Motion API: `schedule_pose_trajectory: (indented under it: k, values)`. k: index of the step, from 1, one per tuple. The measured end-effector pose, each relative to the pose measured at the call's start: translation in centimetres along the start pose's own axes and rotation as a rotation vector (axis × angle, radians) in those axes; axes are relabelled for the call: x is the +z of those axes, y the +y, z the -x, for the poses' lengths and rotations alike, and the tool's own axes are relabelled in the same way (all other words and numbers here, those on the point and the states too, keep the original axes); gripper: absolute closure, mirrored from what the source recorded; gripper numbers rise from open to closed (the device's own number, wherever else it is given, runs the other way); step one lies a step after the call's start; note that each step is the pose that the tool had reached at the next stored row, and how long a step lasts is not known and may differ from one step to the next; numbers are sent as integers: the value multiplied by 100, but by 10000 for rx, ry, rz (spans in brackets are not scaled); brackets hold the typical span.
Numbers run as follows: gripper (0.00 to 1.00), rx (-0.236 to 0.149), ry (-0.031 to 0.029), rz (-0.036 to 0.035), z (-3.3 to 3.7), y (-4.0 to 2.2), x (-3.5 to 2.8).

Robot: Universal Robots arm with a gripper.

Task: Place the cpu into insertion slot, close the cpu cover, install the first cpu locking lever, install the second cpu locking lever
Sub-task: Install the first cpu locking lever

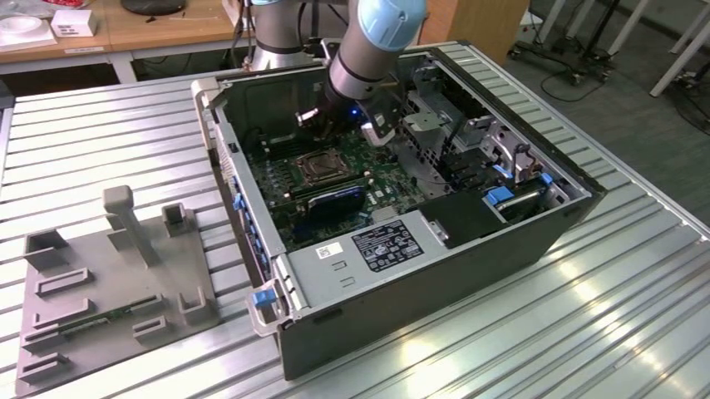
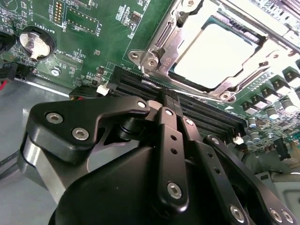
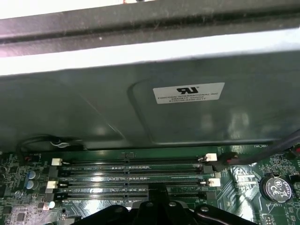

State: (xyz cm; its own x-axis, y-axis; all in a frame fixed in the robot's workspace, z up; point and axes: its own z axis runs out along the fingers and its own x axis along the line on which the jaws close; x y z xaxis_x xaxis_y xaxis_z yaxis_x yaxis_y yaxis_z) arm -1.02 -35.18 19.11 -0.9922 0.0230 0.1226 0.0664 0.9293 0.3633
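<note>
The black open-sided computer case (image 1: 466, 283) lies on the ribbed metal table (image 1: 577, 349), and the robot arm reaches down inside it over the green motherboard (image 2: 93, 42). The black two-finger gripper (image 2: 165, 101) has its jaws drawn together with nothing between them, its tip just above the long black memory slots (image 3: 136, 178) and just beside the corner of the socket. The thin silvery square cpu cover (image 2: 161, 44) lies down over the insertion slot (image 1: 316, 166), and the pale silvery square cpu (image 2: 220, 51) sits seated inside, showing through the cover's cut-out. A thin silvery wire lever (image 2: 151, 83) runs along the socket edge nearest the fingertips; whether it is hooked under its catch I cannot tell. The risks, as I judge them: the closed tip could slide off so thin a wire and jab the memory slots or the small components nearby, or a lever pushed at an angle could miss its catch and spring back. As for writing, a white printed label (image 3: 188, 93) is stuck on the case's inner wall, a black-and-white sticker (image 1: 383, 245) lies on the drive bay, and the round silver coin battery (image 2: 33, 43) bears stamped marks.
</note>
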Motion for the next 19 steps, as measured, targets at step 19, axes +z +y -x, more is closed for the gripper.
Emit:
schedule_pose_trajectory:
  k: [19]
  values:
    - [89, -45, -128, -49, 3, -38, 16]
